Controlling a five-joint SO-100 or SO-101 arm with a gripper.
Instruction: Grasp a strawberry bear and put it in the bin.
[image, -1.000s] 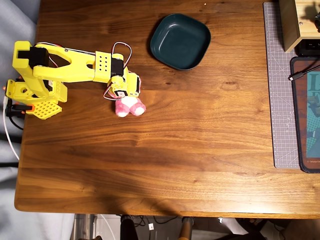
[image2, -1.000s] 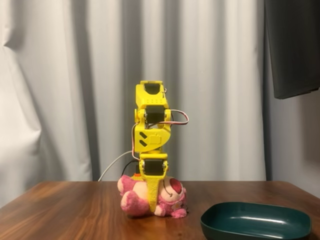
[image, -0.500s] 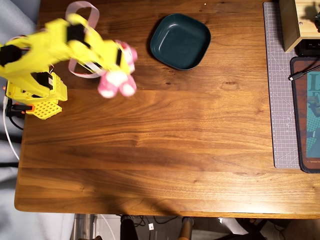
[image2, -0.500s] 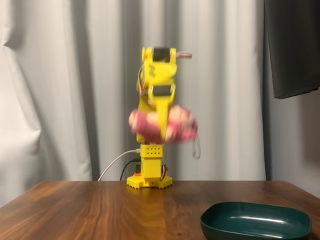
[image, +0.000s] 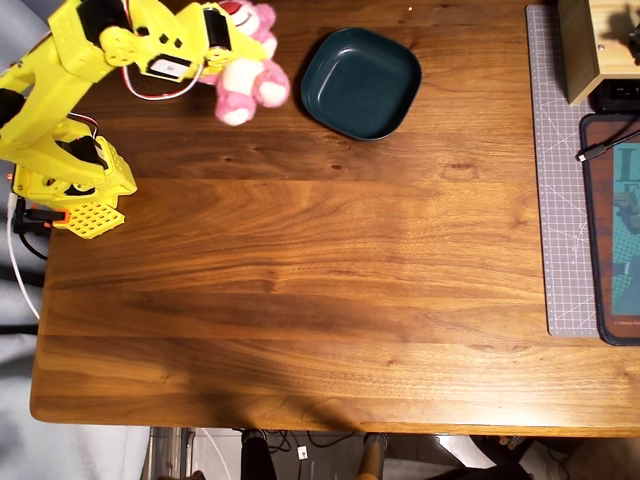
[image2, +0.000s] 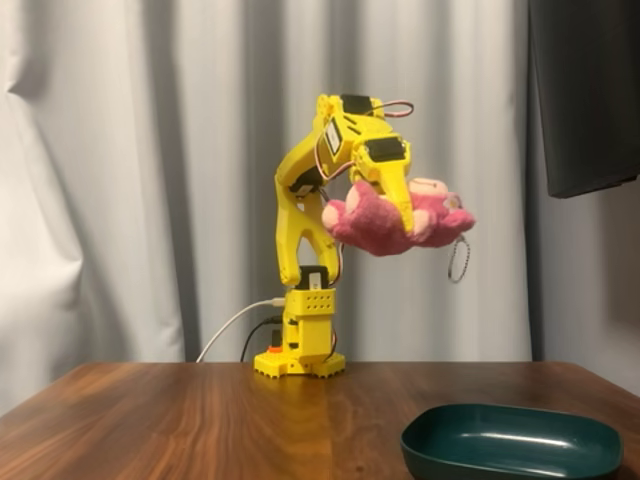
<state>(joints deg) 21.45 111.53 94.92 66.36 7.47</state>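
While aloft, one strawberry bear (image2: 395, 222) in one clamped claw (image2: 404, 222), one bin (image2: 512, 443) below.

My yellow arm (image2: 300, 215) rises from its base (image2: 300, 345), folds at the elbow and reaches forward, wrist angled down. I see my tool (image2: 405, 222) clamped around the strawberry bear (image2: 385, 222), holding it high in the air.

The table (image: 300, 260) is viewed straight down from above in the overhead view, most of its top bare. In the fixed view it is seen from table height, facing the curtain (image2: 120, 180). The arm (image2: 310, 250) and bin (image: 361, 82) are shared by both.
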